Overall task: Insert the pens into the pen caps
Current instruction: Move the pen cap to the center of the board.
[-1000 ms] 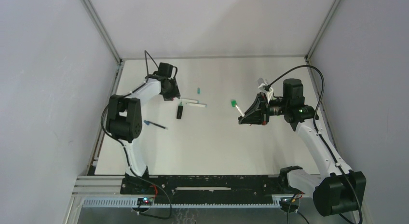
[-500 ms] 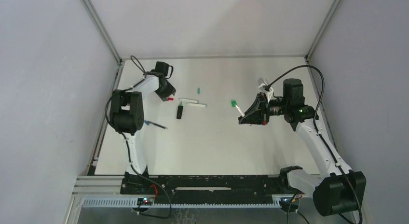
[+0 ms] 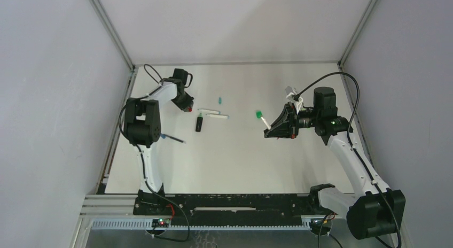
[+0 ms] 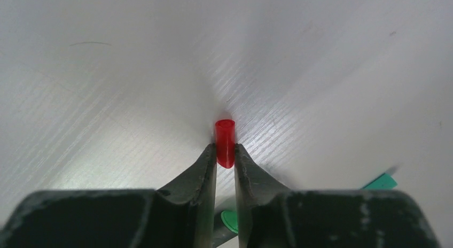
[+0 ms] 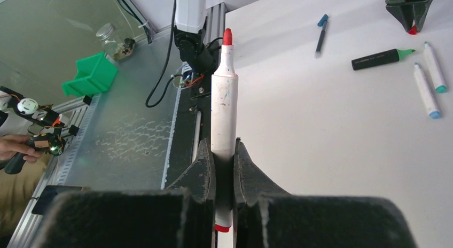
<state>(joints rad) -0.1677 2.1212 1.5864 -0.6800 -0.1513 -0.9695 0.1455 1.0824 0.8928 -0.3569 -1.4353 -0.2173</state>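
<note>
My left gripper (image 3: 187, 106) (image 4: 225, 153) is at the far left of the table, shut on a small red pen cap (image 4: 225, 138) whose end pokes out past the fingertips. My right gripper (image 3: 266, 133) (image 5: 224, 152) is shut on a white pen with a red tip (image 5: 224, 93), held above the table at the right. On the table lie a black marker with a green tip (image 3: 199, 123) (image 5: 382, 58), two white pens with bluish tips (image 3: 213, 114) (image 5: 426, 90), a thin blue pen (image 3: 172, 137) (image 5: 321, 37), a teal cap (image 3: 220, 100) and a bright green cap (image 3: 258, 114).
Grey enclosure walls stand close on the left, right and back. Off the near table edge, the right wrist view shows a metal bench with a green bin (image 5: 90, 74), a glass jar (image 5: 109, 37) and cables by the left arm's base (image 5: 191, 23).
The left arm swung its wrist a little left and lower over the red cap, and its jaws closed on it. The right arm and its pen have not moved.
</note>
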